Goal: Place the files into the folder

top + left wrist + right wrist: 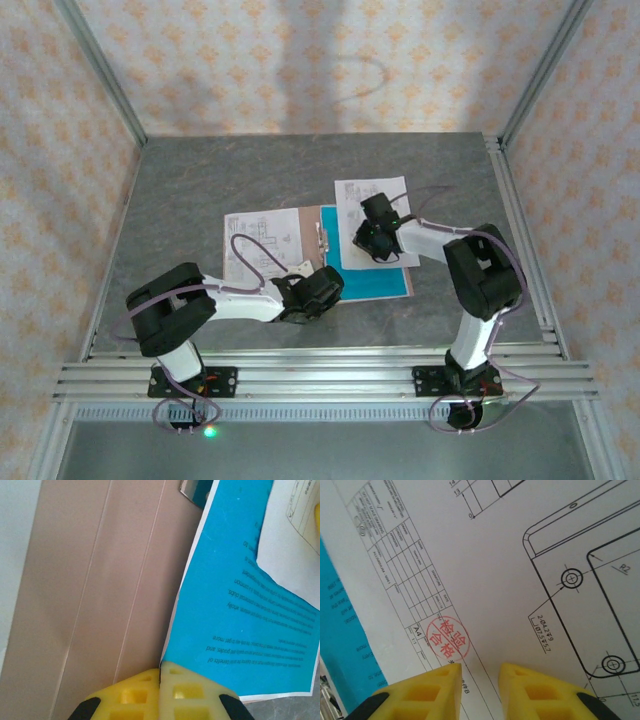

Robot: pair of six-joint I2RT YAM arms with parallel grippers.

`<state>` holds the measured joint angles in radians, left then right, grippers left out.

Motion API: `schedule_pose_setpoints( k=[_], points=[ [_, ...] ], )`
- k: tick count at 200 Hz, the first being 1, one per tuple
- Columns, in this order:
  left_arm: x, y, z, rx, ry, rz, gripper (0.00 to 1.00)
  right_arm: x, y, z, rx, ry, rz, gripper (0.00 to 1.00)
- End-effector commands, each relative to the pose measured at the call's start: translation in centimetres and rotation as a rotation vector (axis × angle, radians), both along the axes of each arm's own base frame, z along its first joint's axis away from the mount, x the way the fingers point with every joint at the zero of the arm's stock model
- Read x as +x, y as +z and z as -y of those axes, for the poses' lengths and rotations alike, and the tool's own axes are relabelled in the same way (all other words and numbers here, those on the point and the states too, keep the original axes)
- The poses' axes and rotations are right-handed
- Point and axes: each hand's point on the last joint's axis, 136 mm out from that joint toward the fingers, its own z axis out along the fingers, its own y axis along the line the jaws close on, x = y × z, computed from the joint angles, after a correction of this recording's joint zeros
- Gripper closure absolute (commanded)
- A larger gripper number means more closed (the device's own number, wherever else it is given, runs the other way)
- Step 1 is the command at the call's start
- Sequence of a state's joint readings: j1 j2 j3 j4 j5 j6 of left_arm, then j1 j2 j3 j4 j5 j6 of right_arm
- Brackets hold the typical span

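Pressed-together left claw (161, 670) at the blue sheet's (235, 610) corner, over the open folder (100, 605); spread right claw (480, 667) over a white drawing sheet (510, 545).

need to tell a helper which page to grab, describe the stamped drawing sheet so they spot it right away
On the grey table, find the blue sheet right of centre. The white sheet lies across its far right corner, under the right gripper. Unlike the other white sheet to the left, it overlaps the blue one and bears a round red stamp.
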<state>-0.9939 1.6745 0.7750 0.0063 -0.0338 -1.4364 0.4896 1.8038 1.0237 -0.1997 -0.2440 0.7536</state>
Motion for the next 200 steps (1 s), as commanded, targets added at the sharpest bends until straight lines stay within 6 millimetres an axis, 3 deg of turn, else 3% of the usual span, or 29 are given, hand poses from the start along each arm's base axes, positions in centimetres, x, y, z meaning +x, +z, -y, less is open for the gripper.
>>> schedule_pose_setpoints(
  k=[1,86,147,200],
  points=[
    [0.1,-1.1,-1.0,0.026,0.041,-0.007,1.0,-2.3,-1.5,-0.4,-0.022,0.052,-0.061,0.73],
    [0.2,-1.3,-1.0,0.027,0.052,-0.005,1.0,-7.6,-1.9,0.0,0.009,0.073,-0.063,0.73],
    [0.2,-1.2,-1.3,0.036,0.054,0.0,1.0,-9.0,-1.6,-1.3,0.028,0.066,-0.051,0.73],
    [0.2,-0.9,-1.5,0.045,0.052,0.005,1.0,-9.6,-1.9,-1.3,0.02,0.068,-0.06,0.73]
  ],
)
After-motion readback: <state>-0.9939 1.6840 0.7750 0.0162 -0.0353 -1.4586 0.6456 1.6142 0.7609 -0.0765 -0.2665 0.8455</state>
